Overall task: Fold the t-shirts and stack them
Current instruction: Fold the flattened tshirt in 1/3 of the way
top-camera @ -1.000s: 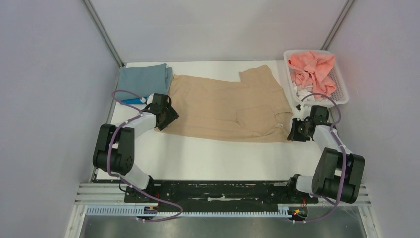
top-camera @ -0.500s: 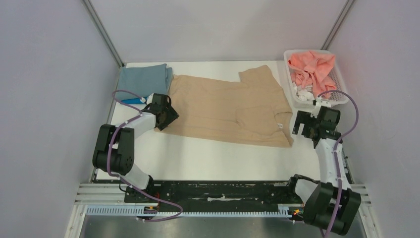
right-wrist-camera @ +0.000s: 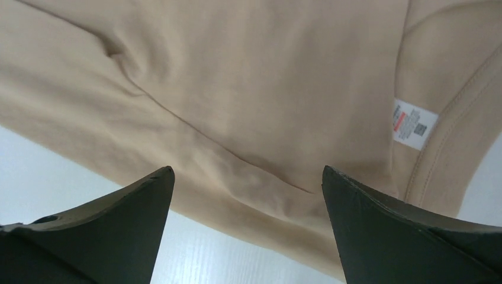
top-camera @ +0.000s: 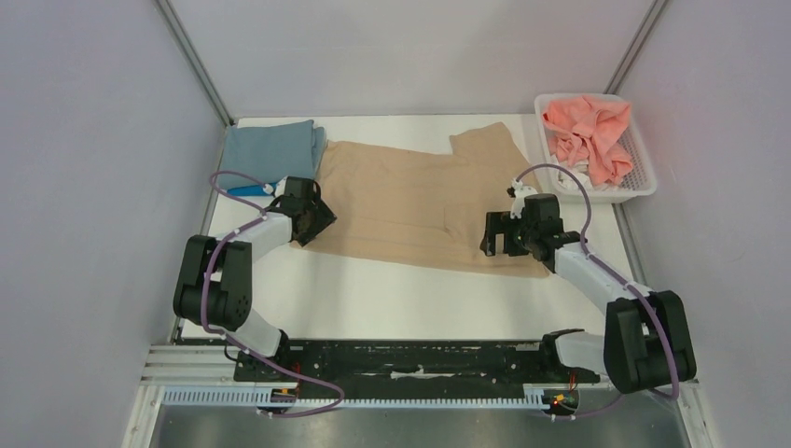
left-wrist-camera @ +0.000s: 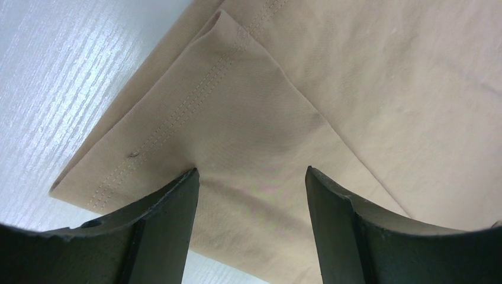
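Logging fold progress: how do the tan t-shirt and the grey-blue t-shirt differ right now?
The tan t-shirt lies spread wide in the middle; the grey-blue t-shirt sits folded small at the far left corner. The tan t-shirt covers far more area than the grey-blue t-shirt. Both lie flat, outside the basket.

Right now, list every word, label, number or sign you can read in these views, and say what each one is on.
White tag sewn inside the tan t-shirt, right wrist view: a red band and a dark square code show, but the print is too small to read.
Everything else in the three views: no legible text.
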You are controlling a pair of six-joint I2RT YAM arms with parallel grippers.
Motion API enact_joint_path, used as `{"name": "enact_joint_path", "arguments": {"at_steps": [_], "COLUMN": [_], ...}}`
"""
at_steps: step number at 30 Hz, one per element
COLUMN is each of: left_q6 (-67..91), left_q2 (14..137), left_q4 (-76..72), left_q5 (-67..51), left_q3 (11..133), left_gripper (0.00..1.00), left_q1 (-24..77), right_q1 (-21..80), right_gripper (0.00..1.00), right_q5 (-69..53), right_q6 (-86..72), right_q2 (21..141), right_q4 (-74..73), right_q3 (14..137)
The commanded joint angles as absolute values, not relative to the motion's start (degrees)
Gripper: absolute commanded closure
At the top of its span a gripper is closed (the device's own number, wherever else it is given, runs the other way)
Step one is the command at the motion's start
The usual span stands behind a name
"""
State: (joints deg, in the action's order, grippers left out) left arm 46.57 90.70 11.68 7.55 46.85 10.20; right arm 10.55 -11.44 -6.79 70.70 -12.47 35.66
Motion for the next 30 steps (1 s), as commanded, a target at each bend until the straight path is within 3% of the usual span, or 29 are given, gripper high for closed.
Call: {"name": "enact_joint_path", "arguments": {"at_steps": [1,6,12,21,22,30], "left_q6": [45.34,46.03,48.45,57.2,56.38,61.41], "left_q2": [91.65,91.07,85.0,64.22,61.58,47.27], "left_q4": [17.39,18.63,19.04,27.11,26.43,42.7], "left_q5": [6.23,5.68,2.48,3.93,3.78,8.18], "left_q3": [44.38,43.98,37.6,23.53,22.31,24.38], "left_gripper": [0.26,0.26,0.26,0.26,0.22,0.16], "left_q1": [10.11,10.11,11.52,18.96,19.99,22.35], "right_q1": [8.01,1.37,0.74,0.43,0.35,-1.67], "right_gripper": [0.02,0.02,0.02,0.02,0.02,0.02], "right_q5": [-5.98,-4.57,-6.34,1.09,0.4,0.18], "right_q6": [-12.74,-12.95,-12.84,-16.1,-18.08,-27.62], "right_q2": [72.85,71.56,65.84,52.36,51.14,42.64], "right_q4": [-9.32,-8.18,-7.21,-15.36,-16.06,-23.04], "right_q3": [31.86,26.04,19.3,12.33,12.15,9.7]}}
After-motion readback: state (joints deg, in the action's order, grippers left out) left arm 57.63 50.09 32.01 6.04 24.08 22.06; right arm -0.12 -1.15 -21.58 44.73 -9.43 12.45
